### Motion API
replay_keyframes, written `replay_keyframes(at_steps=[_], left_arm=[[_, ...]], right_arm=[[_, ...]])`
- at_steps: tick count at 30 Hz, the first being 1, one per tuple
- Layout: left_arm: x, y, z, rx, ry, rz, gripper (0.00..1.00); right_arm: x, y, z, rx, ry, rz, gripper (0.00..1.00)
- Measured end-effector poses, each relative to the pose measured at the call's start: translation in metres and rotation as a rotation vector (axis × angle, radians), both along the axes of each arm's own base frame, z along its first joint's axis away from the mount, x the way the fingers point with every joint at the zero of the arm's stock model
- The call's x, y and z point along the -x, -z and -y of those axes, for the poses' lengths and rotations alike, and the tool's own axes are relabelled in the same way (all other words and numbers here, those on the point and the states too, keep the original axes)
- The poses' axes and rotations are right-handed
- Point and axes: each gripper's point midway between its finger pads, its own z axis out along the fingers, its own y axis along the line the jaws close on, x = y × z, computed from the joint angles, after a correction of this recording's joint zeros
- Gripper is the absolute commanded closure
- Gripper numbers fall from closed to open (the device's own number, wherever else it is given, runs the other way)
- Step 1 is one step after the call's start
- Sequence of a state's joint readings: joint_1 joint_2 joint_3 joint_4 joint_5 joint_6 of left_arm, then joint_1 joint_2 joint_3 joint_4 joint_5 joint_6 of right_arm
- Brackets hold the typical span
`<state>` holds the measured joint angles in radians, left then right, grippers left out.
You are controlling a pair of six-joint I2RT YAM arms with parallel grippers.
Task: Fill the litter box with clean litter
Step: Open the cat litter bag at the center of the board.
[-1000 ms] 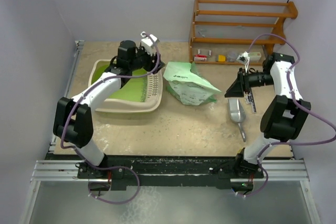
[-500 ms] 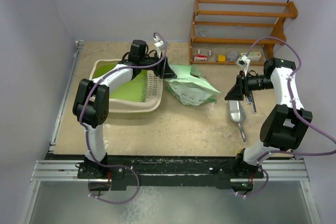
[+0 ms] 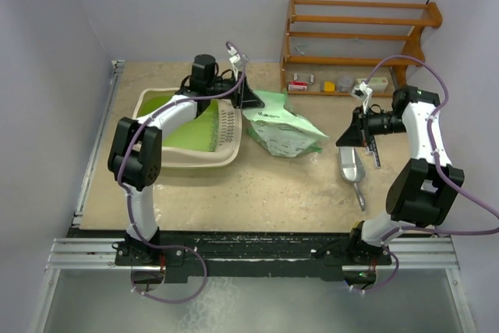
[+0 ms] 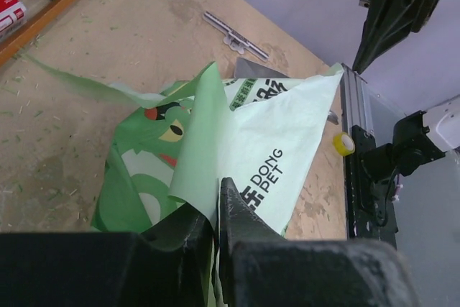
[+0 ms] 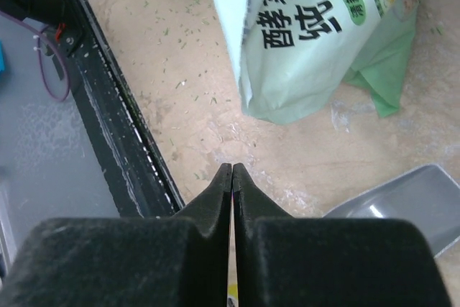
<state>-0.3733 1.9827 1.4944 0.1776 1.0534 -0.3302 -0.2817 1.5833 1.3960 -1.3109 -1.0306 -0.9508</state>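
**Task object.** The litter box (image 3: 187,163) sits on the counter (image 3: 257,189) at the far left, with its slotted rim section facing the bag. No litter can be made out on the lime-green interior, and the left arm crosses above part of it.

**Progress (judgement).** Filling appears not to have begun. The whole transfer is left to do, either by tipping the bag over the tray or by scooping.

**Surroundings.** The pale green bag (image 3: 284,126) lies on its side just beside the tray's right end.
- The left fingers (image 4: 224,206) are closed on a fold of film at the bag corner nearest the tray.
- The right fingers (image 5: 230,177) are pressed together with nothing between them. They hover above the counter between the bag and the grey scoop (image 3: 351,168).

**View coverage.**
- Only the top view shows the tray and the overall layout.
- Only the left wrist view shows the pinched film.
- Only the right wrist view confirms that the right fingers hold nothing.
- Neither wrist view shows the tray.
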Motion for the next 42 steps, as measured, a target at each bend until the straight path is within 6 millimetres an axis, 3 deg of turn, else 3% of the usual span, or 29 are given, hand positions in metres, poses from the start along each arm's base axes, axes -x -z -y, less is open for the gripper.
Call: replay_keyframes(at_steps=[6, 11, 14, 20, 30, 31, 33, 42], left_arm=[[0.013, -0.026, -0.005, 0.026, 0.004, 0.067, 0.97], [0.043, -0.068, -0.019, 0.073, -0.045, 0.250, 0.97], [0.061, -0.081, -0.024, 0.101, -0.051, 0.331, 0.97], [0.073, -0.070, -0.028, 0.093, -0.058, 0.399, 0.97], [0.083, -0.053, -0.016, 0.036, -0.019, 0.441, 0.97], [0.083, -0.051, -0.016, 0.022, -0.017, 0.441, 0.97], [0.082, -0.049, -0.018, -0.007, -0.021, 0.439, 0.97], [0.090, -0.067, -0.029, -0.039, -0.046, 0.500, 0.97]], right_arm=[[-0.005, 0.006, 0.015, 0.120, 0.086, 0.009, 1.00], [-0.012, -0.004, 0.028, 0.217, 0.177, 0.073, 1.00], [-0.015, -0.007, 0.030, 0.226, 0.205, 0.082, 1.00], [-0.011, -0.008, 0.021, 0.180, 0.172, 0.034, 0.99], [-0.008, -0.019, -0.021, 0.142, -0.011, 0.040, 0.99], [-0.008, -0.021, -0.022, 0.141, -0.012, 0.042, 0.82], [-0.012, -0.023, -0.020, 0.151, 0.004, 0.045, 0.74], [-0.032, -0.028, -0.012, 0.183, 0.119, 0.047, 0.71]])
